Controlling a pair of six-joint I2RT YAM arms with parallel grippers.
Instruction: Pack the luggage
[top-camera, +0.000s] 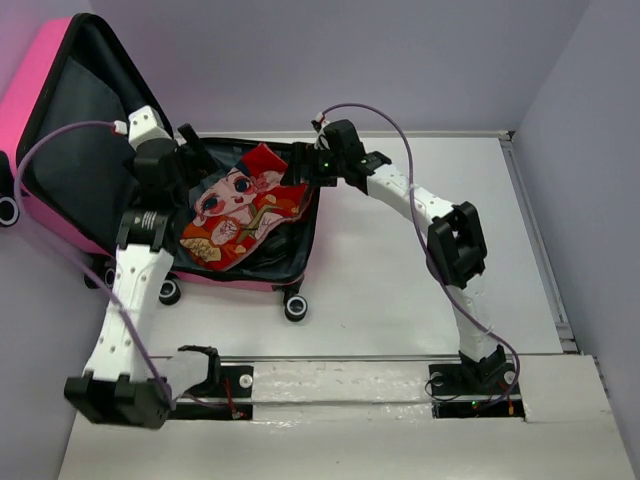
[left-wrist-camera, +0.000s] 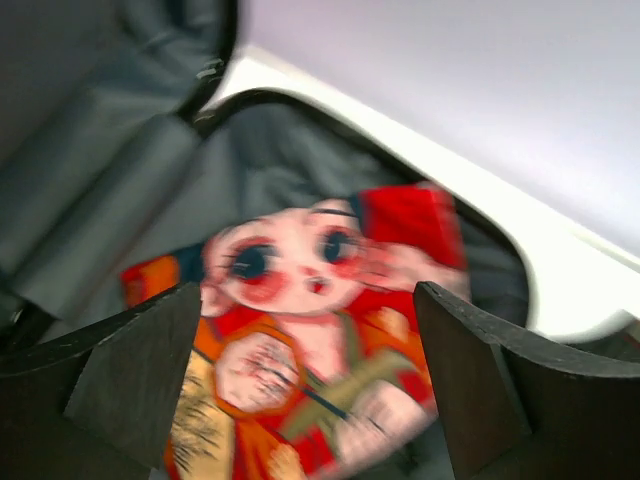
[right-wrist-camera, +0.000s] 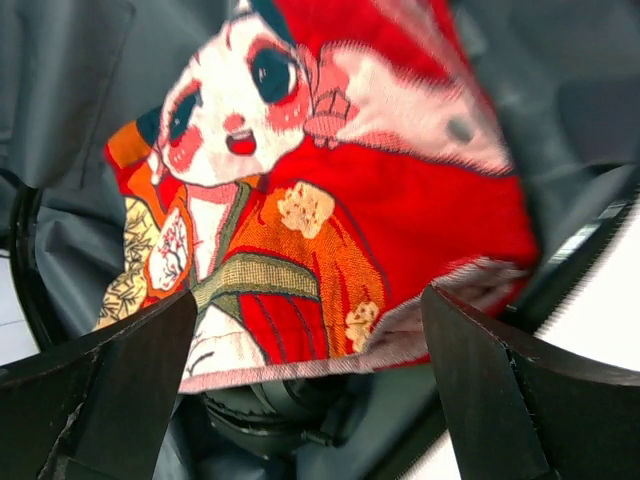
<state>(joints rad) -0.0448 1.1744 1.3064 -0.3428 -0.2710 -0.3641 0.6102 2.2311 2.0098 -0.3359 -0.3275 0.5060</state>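
The pink luggage (top-camera: 36, 80) lies open on the table, its lid propped up at the left and its dark grey lining (left-wrist-camera: 110, 190) exposed. A red and orange cloth (top-camera: 245, 205) printed with a cartoon girl rests in the base half. My left gripper (top-camera: 195, 150) hovers over the cloth's left side, open, with the cloth (left-wrist-camera: 310, 330) showing between its fingers (left-wrist-camera: 140, 370). At the cloth's right edge my right gripper (top-camera: 315, 165) stands open as well, just above the cloth (right-wrist-camera: 330, 200). A dark rounded object (right-wrist-camera: 270, 410) lies under the cloth's near hem.
The suitcase's black caster wheels (top-camera: 295, 305) stand on the white table (top-camera: 420, 290). Lilac walls close in the back and both sides. A raised edge runs along the right (top-camera: 535, 240). The arm bases sit on a rail (top-camera: 330, 385) at the near edge.
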